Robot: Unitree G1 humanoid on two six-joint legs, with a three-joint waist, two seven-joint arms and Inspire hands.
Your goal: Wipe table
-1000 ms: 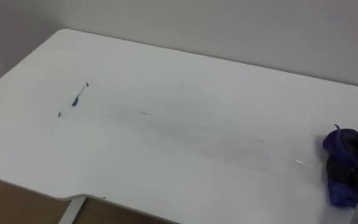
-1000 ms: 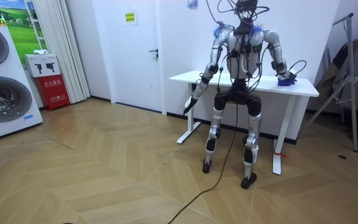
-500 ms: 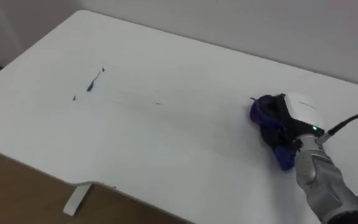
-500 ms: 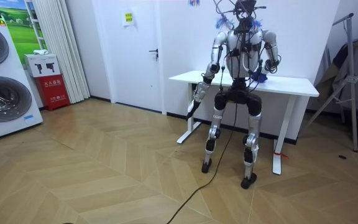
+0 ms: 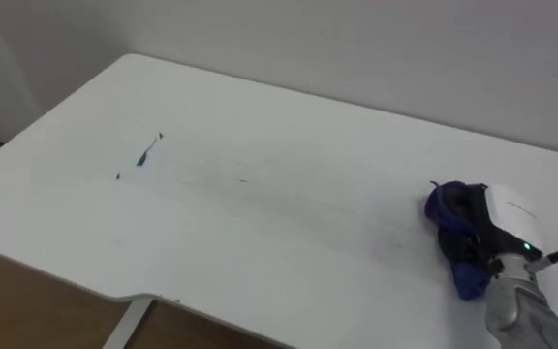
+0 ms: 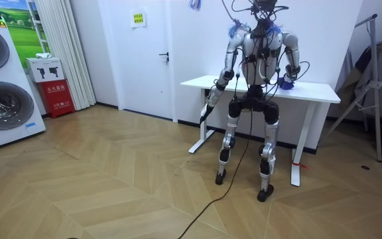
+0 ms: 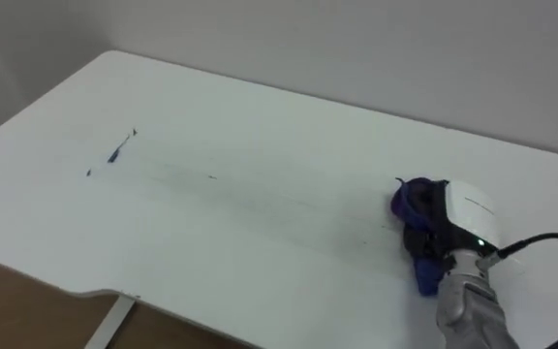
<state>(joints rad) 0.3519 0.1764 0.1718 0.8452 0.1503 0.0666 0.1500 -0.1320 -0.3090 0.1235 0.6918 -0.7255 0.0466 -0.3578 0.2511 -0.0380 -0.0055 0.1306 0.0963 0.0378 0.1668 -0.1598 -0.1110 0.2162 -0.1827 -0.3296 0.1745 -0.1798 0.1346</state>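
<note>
My right hand (image 5: 508, 215) is clenched round the crumpled blue-purple cloth (image 5: 446, 204), which lies pressed under its palm on the white tabletop (image 5: 260, 116); soft, light and apt to bunch, I judge, so hold across its bulk; left hand (image 6: 205, 110) hangs beside the table.
</note>
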